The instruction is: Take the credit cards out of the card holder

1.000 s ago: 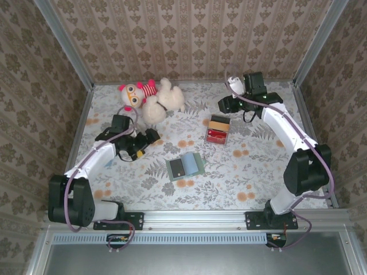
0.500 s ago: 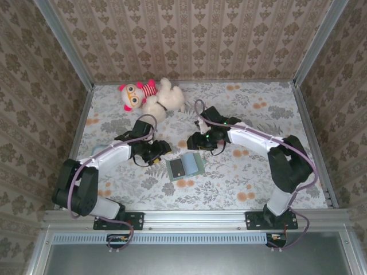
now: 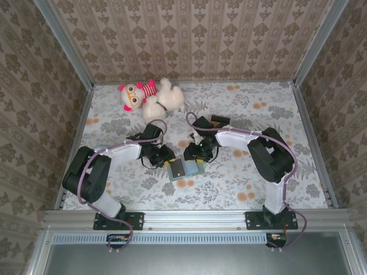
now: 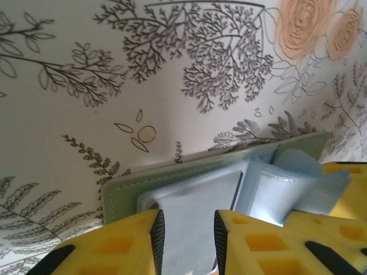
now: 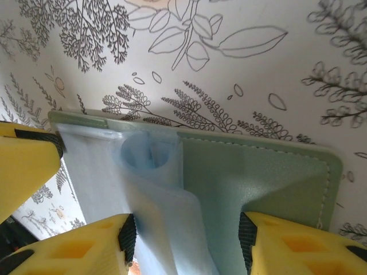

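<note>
Both arms had swung in over the card holder, open at the near middle. The left gripper stood narrowly open, the right gripper half open, both apparently empty. Its thin credit cards, in soft pockets, probably wanted an edge pinch.

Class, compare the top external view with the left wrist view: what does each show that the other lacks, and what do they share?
Top external: the plush toy and the patterned walls. Left wrist: the stitched edge of the card holder and its pale blue pockets, seen close past the yellow fingers of the left gripper. Shared: the card holder lying open on the floral table cover.
</note>
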Robot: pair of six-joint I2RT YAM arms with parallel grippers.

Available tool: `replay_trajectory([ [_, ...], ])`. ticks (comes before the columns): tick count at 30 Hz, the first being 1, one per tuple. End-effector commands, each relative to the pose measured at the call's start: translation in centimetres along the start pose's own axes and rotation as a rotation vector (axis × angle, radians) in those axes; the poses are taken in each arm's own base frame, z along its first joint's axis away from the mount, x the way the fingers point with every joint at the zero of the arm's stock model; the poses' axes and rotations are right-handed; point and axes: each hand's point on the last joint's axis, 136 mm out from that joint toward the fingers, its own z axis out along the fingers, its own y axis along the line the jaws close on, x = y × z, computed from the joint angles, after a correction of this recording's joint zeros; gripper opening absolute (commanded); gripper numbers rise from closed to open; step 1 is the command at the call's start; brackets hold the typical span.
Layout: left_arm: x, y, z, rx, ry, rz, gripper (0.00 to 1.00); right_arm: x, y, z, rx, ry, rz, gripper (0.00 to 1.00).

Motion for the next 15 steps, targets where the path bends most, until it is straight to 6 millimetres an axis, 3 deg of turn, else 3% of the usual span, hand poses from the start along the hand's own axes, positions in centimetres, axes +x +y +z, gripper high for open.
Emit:
replay_trajectory([
  [1, 0.6, 1.2, 0.7, -0.041, 0.014, -0.018, 0.26, 0.8, 1.4, 0.8, -0.072, 0.07, -0.011, 0.52],
  [15, 1.2, 2.9, 1.1, -0.083, 0.023, -0.035, 0.2, 1.2, 5.5, 0.7, -0.265, 0.129, -0.038, 0.49],
])
